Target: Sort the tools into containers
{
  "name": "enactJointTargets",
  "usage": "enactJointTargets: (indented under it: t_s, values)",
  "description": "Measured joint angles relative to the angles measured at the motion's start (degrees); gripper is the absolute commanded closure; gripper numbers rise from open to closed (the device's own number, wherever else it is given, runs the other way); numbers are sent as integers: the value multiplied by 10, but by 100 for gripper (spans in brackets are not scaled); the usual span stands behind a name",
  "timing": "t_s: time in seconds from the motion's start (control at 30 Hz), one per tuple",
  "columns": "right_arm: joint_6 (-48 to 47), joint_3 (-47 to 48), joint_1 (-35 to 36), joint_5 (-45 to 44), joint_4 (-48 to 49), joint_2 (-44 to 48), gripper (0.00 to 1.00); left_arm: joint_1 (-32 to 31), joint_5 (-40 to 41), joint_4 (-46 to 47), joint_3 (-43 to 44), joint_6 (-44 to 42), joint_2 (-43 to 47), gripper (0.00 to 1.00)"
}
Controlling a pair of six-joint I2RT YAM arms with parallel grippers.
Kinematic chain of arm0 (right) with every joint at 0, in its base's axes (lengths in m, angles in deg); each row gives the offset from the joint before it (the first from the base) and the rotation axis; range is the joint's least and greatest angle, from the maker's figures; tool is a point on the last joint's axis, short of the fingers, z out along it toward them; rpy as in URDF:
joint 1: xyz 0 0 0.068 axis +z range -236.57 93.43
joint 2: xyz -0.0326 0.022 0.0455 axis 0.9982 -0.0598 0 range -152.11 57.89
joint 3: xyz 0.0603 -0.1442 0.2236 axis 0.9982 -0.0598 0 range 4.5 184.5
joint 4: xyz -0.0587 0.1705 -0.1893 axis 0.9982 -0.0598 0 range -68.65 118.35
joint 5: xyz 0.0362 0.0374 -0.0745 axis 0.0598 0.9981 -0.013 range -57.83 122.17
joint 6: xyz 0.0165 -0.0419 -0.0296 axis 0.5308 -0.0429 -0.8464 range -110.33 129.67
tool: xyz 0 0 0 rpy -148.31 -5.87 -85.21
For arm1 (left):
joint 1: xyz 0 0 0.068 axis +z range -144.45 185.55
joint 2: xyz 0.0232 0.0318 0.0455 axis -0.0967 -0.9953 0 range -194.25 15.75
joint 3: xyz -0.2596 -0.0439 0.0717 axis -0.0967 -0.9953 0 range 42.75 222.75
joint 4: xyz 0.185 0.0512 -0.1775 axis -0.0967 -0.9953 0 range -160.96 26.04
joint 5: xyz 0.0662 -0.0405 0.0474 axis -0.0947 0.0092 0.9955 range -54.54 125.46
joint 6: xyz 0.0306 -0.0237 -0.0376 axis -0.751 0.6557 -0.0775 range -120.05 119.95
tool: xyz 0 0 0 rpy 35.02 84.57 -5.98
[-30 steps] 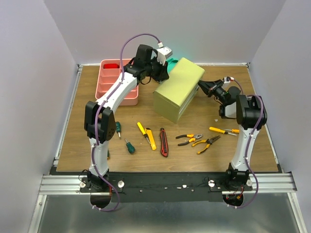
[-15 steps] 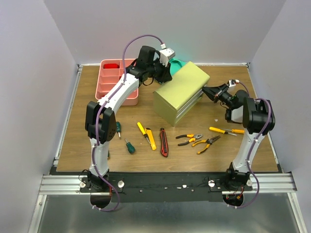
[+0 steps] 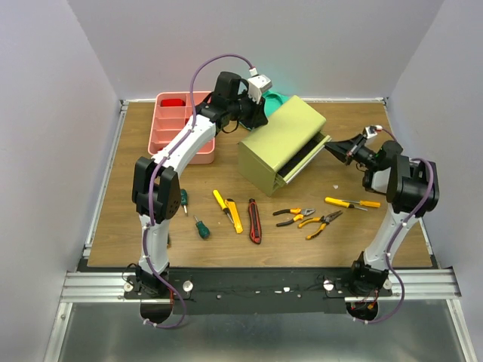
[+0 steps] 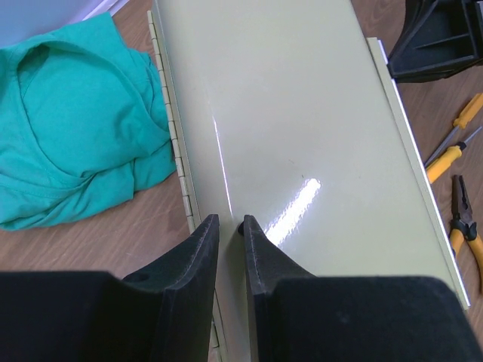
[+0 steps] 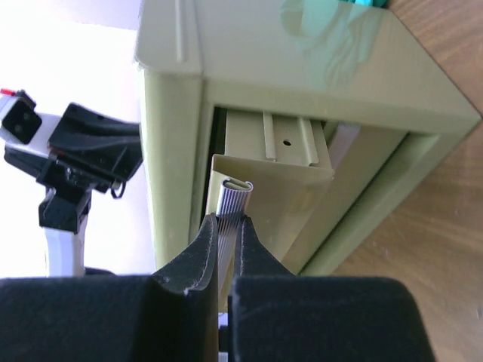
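"Olive-green, that boxy metal chest [image 3: 281, 139]. Seen from above, how does it lie from the claws?"

"Between them. The left gripper [image 3: 254, 108] leans on its far back edge. The right gripper [image 3: 337, 147] sits at its right face, where a shallow olive drawer [image 3: 306, 156] stands partly out. The drawer's slide points straight at the right arm, so that arm is the nearer one. Orange-handled pliers [image 3: 294, 216] and the other tools lie loose on the brown wooden table [image 3: 113, 219], on the near side of the chest."

"And the left wrist view?"

"Black fingers [image 4: 198, 256] nearly together with nothing between them, tips on the glossy lid just beside the hinge. A crumpled green cloth [image 4: 75, 151] lies to the left."

"Right wrist?"

"Pinched tight on the drawer's ribbed grey metal handle [image 5: 232, 197]. I'd judge any pull must run straight back along the fingers."
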Motion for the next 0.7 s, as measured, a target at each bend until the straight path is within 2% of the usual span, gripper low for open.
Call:
enactJointTargets:
  t_s: [0.27, 0.47, 0.5, 0.53, 0.63, 0.7]
  values:
    - [-115, -38, -54, 47, -149, 87, 99, 0, 0, 1, 0, 0, 0, 73]
    - [-258, -37, -87, 69, -340, 136, 98, 0, 0, 3, 0, 1, 0, 73]
    - [-278, -35, -88, 70, -361, 141, 95, 0, 0, 3, 0, 1, 0, 73]
    - [-304, -32, -89, 73, -385, 146, 81, 0, 0, 4, -1, 2, 0, 73]
    - [-392, -21, -96, 81, -469, 164, 60, 0, 0, 6, -1, 3, 0, 73]
    - [-453, 0, -96, 80, -545, 165, 55, 0, 0, 7, -1, 3, 0, 72]
